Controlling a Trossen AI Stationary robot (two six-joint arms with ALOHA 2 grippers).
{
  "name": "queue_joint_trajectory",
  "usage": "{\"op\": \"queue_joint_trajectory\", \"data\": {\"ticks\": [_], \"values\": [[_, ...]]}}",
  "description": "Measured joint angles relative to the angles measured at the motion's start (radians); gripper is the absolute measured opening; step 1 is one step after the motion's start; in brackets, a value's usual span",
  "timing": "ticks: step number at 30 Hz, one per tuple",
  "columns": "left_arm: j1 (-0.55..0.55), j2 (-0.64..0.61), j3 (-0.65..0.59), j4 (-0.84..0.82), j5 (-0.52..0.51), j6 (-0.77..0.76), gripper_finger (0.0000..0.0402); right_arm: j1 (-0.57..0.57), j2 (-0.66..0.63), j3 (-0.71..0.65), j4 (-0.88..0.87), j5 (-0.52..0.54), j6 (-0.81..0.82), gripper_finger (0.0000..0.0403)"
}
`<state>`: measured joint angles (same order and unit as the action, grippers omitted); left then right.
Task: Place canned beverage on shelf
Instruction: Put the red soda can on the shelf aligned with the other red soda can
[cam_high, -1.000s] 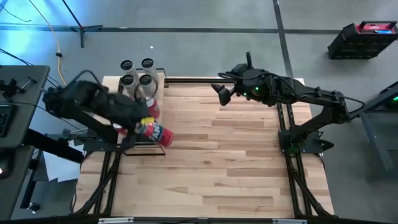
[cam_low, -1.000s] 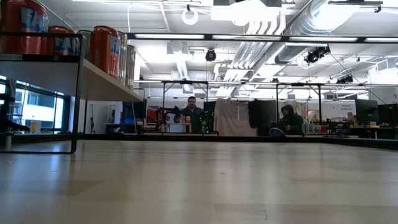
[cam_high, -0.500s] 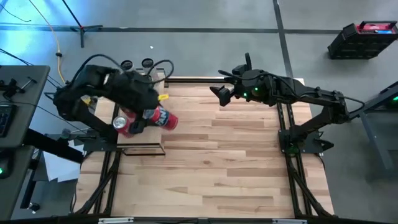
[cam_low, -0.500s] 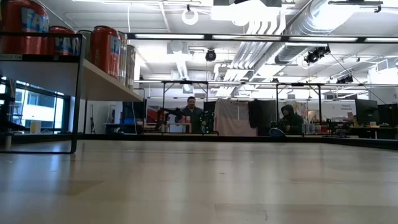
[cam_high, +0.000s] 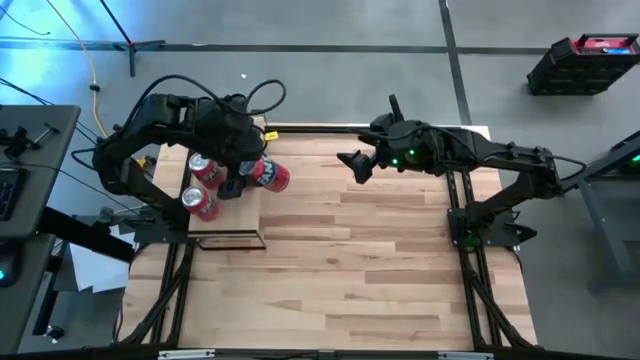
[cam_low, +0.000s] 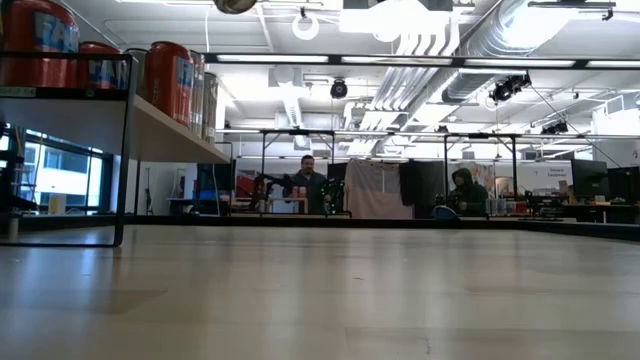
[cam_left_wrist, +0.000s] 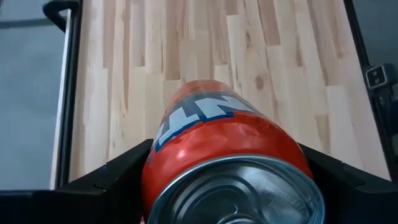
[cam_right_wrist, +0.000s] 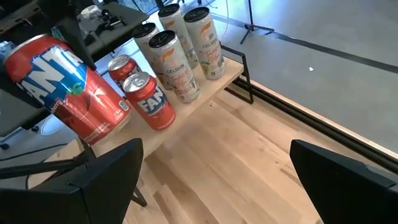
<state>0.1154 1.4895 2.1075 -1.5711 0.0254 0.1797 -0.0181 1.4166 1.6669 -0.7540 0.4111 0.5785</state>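
Note:
My left gripper (cam_high: 243, 182) is shut on a red canned beverage (cam_high: 268, 175), which it holds in the air beside the shelf (cam_high: 232, 215), a pale board in a black frame at the table's left. In the right wrist view, two red cans (cam_right_wrist: 146, 99) and several white cans (cam_right_wrist: 180, 53) stand upright on the shelf (cam_right_wrist: 214, 87). The held can (cam_right_wrist: 68, 87) hangs tilted beside them. Its end shows at the low view's top edge (cam_low: 235, 4). My right gripper (cam_high: 352, 163) is open and empty over the table's far middle, facing the shelf. My left gripper pinches the can's round side wall (cam_left_wrist: 158, 158) between its two fingers (cam_left_wrist: 118, 174), near the silver end that faces the wrist. The can lies along the fingers and points away from the wrist. It is tilted and lifted clear of shelf and table.
The wooden tabletop (cam_high: 380, 260) stretches bare to the right and near side of the shelf. Black frame rails (cam_high: 465, 230) run along the table's edges. In the low view, people (cam_low: 310, 180) sit at benches in the room far behind the table.
My left gripper has carried the red can up and toward the table's far edge, along the shelf's right side. The arm has swung over the white cans at the shelf's far end. The can's end now shows at the low view's top.

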Motion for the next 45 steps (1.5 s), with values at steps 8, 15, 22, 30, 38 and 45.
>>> {"op": "queue_joint_trajectory", "data": {"ticks": [8, 15, 22, 30, 38, 45], "values": [[-0.031, -0.022, 0.000, 0.000, 0.015, -0.162, 0.0301, 0.002, 0.000, 0.000, -0.005, 0.008, 0.025, 0.0392], [-0.062, -0.097, -0.129, 0.000, 0.009, -0.220, 0.0301, 0.001, 0.000, 0.000, -0.005, 0.008, 0.027, 0.0392], [-0.080, -0.219, -0.366, -0.002, -0.010, -0.260, 0.0301, 0.000, 0.000, 0.000, -0.002, 0.009, 0.026, 0.0392], [-0.099, -0.286, -0.504, 0.002, -0.032, -0.307, 0.0301, -0.002, 0.000, 0.000, 0.003, 0.094, 0.048, 0.0392], [-0.137, -0.301, -0.633, 0.002, -0.049, -0.283, 0.0301, -0.002, 0.000, 0.000, 0.003, 0.109, 0.053, 0.0392], [-0.145, -0.301, -0.676, 0.002, -0.122, -0.283, 0.0301, -0.002, 0.000, 0.000, 0.017, 0.109, 0.053, 0.0392]]}}
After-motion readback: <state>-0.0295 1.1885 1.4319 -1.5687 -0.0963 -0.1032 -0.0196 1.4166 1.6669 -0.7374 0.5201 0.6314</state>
